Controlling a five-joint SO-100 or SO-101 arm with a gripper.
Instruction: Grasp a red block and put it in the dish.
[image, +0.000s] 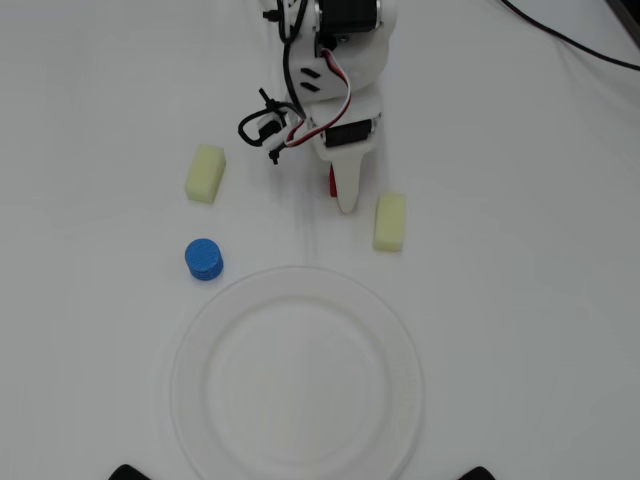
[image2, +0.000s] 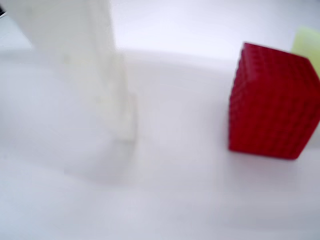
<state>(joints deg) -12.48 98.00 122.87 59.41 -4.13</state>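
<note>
Red block (image2: 272, 102) beside, not between, the spread claw (image: 340, 195), so likely shoved toward yellow block (image: 389, 222) or missed on closing

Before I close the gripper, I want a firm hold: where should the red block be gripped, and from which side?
Grip the red block across two opposite flat side faces, near mid-height, coming down from above. It sits flat on the table, so its upright faces are parallel and suit the fingers. In the wrist view one white finger stands left of it, apart; the gripper probably needs centering first.
</note>
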